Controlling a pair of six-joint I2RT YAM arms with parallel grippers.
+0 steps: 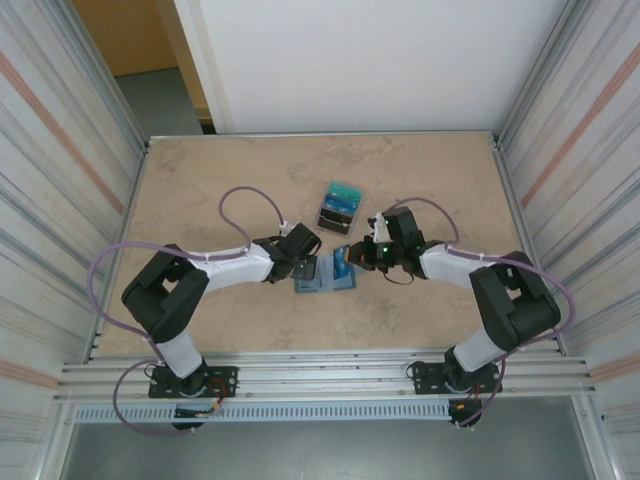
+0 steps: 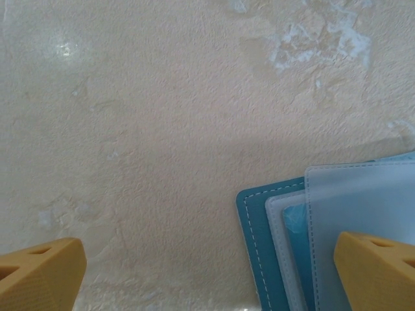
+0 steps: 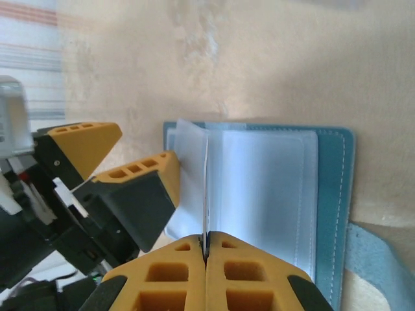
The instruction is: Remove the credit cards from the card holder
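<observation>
One credit card (image 1: 342, 262) pinched in right fingers (image 3: 175, 272) over open card holder (image 3: 332, 194); left fingers (image 2: 376, 272) wide apart, empty

Beige mottled table (image 1: 420, 180), corrugated side walls (image 1: 60, 150)
</observation>
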